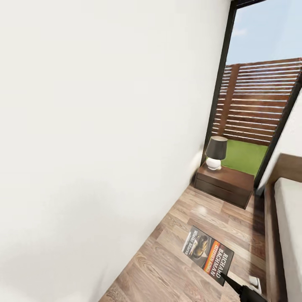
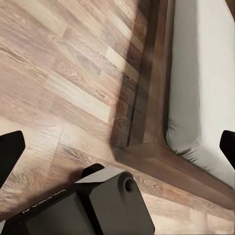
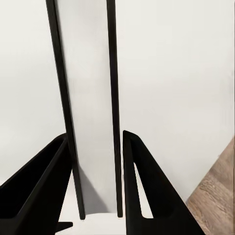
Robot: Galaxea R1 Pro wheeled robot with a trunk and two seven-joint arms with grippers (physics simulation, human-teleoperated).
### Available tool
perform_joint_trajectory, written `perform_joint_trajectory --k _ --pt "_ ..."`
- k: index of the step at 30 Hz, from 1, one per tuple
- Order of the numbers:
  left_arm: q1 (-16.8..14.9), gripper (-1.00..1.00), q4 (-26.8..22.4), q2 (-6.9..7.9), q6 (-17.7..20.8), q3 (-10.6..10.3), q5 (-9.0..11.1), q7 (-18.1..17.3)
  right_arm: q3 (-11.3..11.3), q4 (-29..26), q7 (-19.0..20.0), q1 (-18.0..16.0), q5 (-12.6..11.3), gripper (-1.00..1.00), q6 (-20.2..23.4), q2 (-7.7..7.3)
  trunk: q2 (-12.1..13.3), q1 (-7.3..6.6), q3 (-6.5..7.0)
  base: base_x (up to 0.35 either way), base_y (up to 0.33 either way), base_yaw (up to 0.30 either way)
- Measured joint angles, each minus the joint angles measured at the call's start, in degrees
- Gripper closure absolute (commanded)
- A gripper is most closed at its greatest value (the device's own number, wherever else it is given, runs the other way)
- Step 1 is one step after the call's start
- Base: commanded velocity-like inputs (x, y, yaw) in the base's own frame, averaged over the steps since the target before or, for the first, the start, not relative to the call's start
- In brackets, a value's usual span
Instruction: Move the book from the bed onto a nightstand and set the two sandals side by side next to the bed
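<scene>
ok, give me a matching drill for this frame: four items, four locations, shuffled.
Items:
1. book
2. lamp
3. nightstand
4. mattress

Locations:
A. on the floor, in the corner by the window
B. on the dark bed frame
C. pinched in the right gripper
D. standing on the nightstand

Pairs: 1-C, 2-D, 3-A, 4-B

The lamp (image 1: 216, 152) stands on the nightstand (image 1: 225, 183), left of the bed (image 1: 288, 218), against the wall (image 1: 105, 126).
</scene>
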Motion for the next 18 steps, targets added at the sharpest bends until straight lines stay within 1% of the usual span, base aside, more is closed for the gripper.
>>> perform_joint_trajectory --k 4,10,14,18 --pt "0.0 -1.0 0.0 0.0 0.0 0.0 0.0 -0.01 0.04 0.0 0.0 0.04 0.0 1.0 0.01 0.0 -0.01 -0.02 0.0 0.166 0.0 -0.283" --pt "0.0 -1.0 0.0 0.0 0.0 0.0 0.0 0.0 -0.04 0.0 0.0 0.01 0.0 1.0 0.0 0.0 -0.01 -0.03 0.0 0.301 0.0 -0.25" --pt "0.01 -1.0 -0.01 0.01 0.0 -0.01 0.01 0.0 -0.02 0.01 -0.01 0.03 -0.02 1.0 0.01 0.0 -0.01 -0.03 0.0 0.322 0.0 -0.169" --pt "0.01 -1.0 -0.02 0.01 0.0 0.0 0.01 0.0 0.01 0.01 -0.01 0.0 -0.03 1.0 0.0 0.01 -0.01 -0.03 0.0 0.324 0.0 -0.074"
